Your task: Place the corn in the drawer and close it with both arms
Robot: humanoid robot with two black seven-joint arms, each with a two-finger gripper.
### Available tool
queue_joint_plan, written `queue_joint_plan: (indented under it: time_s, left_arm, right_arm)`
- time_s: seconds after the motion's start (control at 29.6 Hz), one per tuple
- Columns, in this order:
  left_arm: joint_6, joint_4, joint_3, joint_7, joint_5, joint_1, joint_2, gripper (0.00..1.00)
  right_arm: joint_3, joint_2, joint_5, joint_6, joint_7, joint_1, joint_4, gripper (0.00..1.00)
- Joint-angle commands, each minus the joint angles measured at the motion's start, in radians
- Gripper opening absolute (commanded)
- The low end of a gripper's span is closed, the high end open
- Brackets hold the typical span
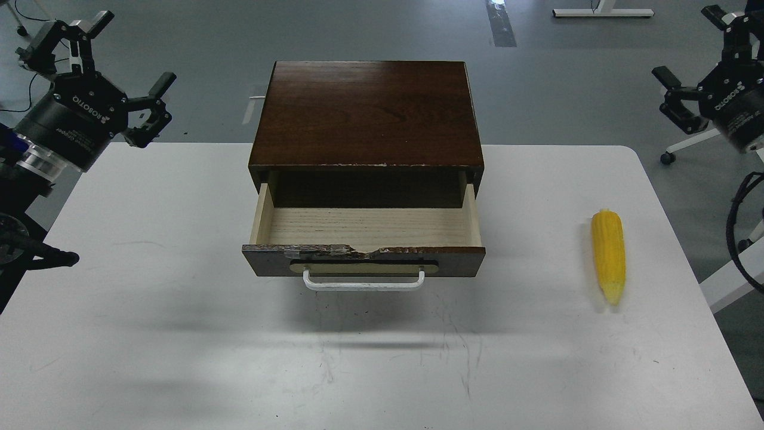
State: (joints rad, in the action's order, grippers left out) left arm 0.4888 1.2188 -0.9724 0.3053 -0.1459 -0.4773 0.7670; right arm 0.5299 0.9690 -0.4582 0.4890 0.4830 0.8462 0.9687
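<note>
The yellow corn (608,255) lies on the white table (179,334) at the right, its point toward me. The drawer (364,239) is pulled open from the dark wood cabinet (367,113) and its pale inside is empty; its white bar handle (364,282) faces me. My left gripper (101,71) is open and empty, raised past the table's far left corner. My right gripper (704,65) is open and empty, raised at the right edge of the view, far above and right of the corn.
The table's right edge (686,239) runs close to the corn. Grey floor lies behind the table, with a white chair base (686,146) at the far right and a cable (36,77) at the far left.
</note>
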Motion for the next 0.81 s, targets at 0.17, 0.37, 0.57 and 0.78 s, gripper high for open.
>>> queue_joint_plan:
  time_s: [0.17,0.37,0.57,0.78]
  left_arm:
    - [0.000,0.005,0.001,0.000,-0.007,-0.001,0.000,0.98]
    - [0.000,0.015,0.001,0.000,-0.009,-0.001,0.002,0.98]
    - [0.000,0.015,0.001,0.000,-0.011,0.000,-0.002,0.98]
    - [0.000,0.015,0.001,0.000,-0.012,0.000,-0.020,0.98]
  right_arm:
    - [-0.151,0.068,-0.408,0.000,0.006,-0.030,0.010,1.00]
    - [-0.355,0.031,-0.612,-0.192,0.006,-0.044,-0.014,1.00]
    - [-0.412,-0.036,-0.675,-0.230,0.006,-0.047,-0.082,1.00]
    - [-0.484,-0.108,-0.677,-0.234,0.006,-0.044,-0.156,1.00]
